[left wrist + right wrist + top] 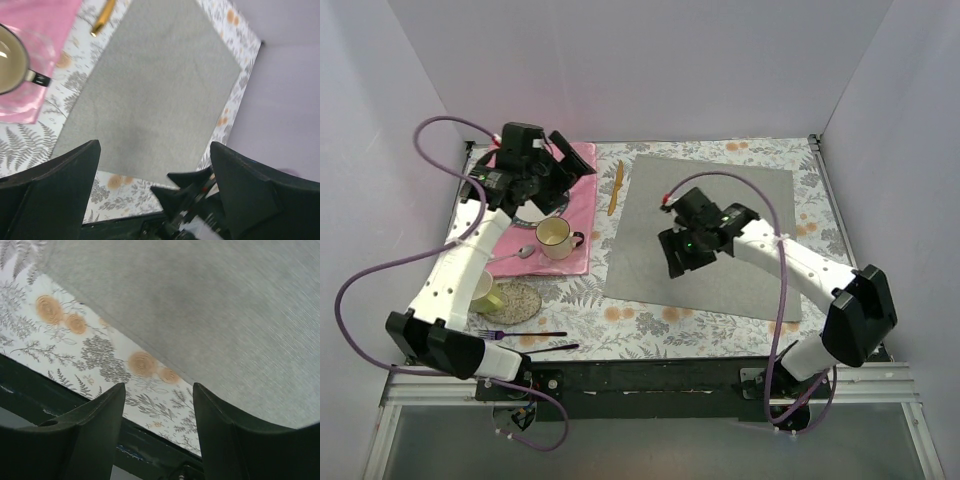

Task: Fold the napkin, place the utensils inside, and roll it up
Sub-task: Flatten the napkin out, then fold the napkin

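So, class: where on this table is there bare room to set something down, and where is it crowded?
Free: the table strip between the napkin and the near edge, and the narrow strip between napkin and right wall. Crowded: the left side, with placemat, cup, fork and left arm.

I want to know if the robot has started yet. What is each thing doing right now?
napkin: spread flat, not folded.
wooden utensil: lying on the tablecloth beside the napkin, not on it.
cup: upright on the pink placemat.
purple fork: lying flat on the tablecloth.
left hand: open, holding nothing, above the placemat.
right hand: open, holding nothing, above the napkin.
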